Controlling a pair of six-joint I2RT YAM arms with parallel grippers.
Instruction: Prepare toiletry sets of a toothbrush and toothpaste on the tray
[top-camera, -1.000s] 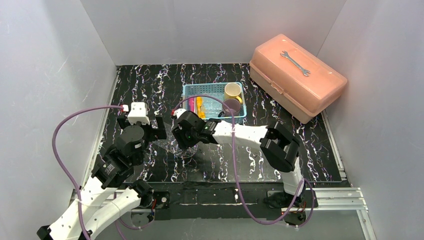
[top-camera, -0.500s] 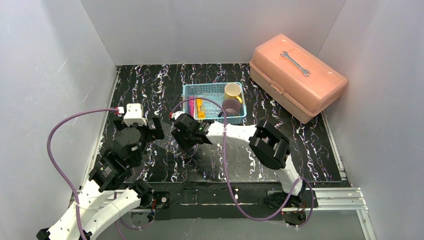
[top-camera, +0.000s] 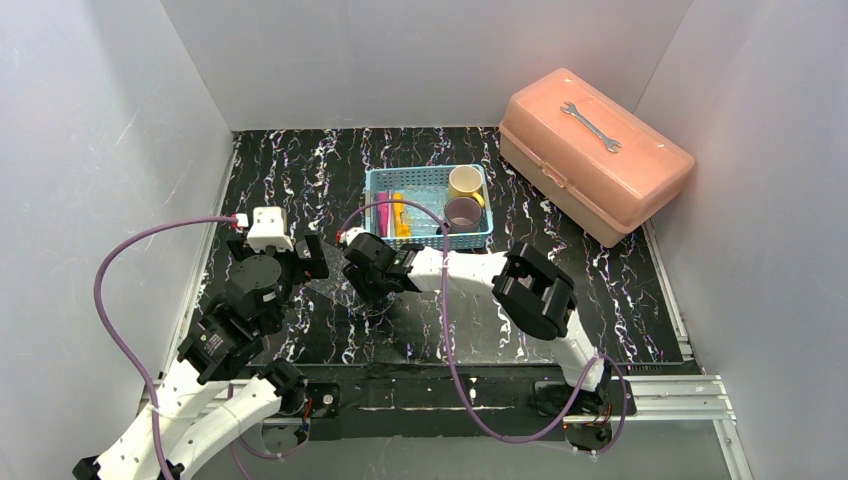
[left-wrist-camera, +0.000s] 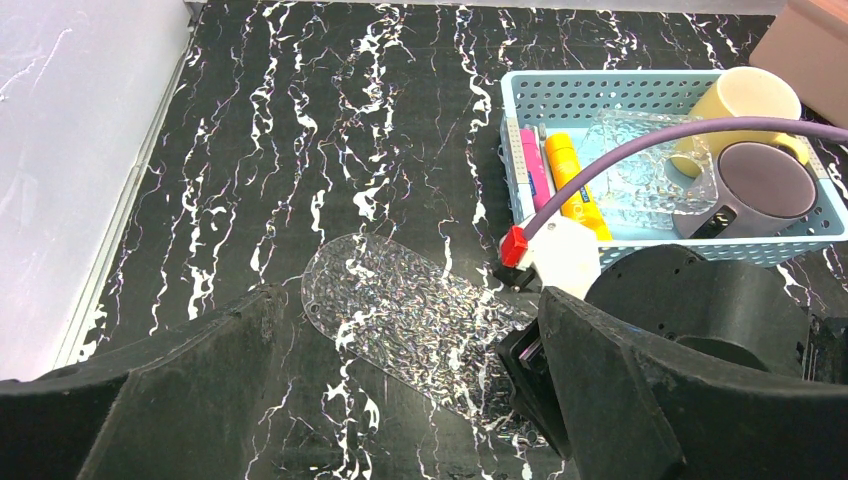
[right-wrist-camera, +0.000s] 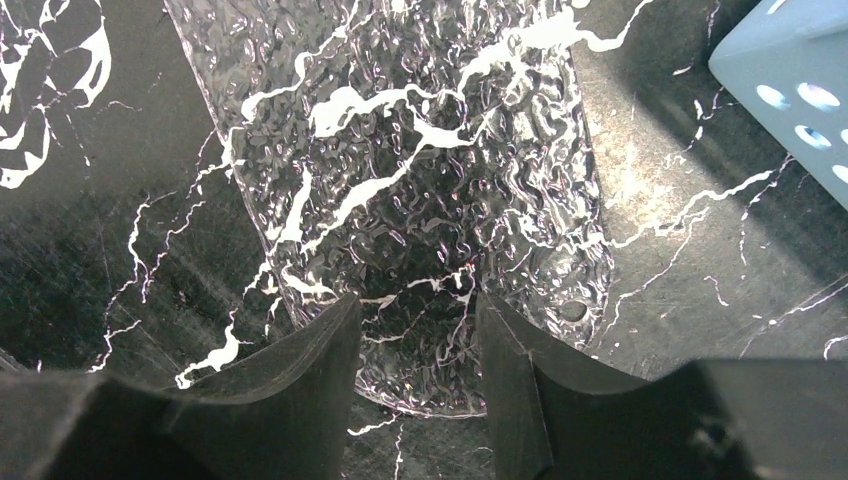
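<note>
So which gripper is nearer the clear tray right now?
Right. The right gripper sits low over the tray's rounded end, fingers parted just above it. The left gripper hangs open farther back, on the tray's other side, with the tray ahead of its fingers.

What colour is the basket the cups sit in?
Light blue. The basket shows best in the left wrist view.

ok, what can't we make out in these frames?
- Toothbrushes: none discernible. In the left wrist view the purple cable and a clear sheet cover part of the basket.
- Tray: top view, largely under the right hand.
- Contact between right hand and tray: right wrist view, height unclear; the fingers overlap the tray's near end.
</note>
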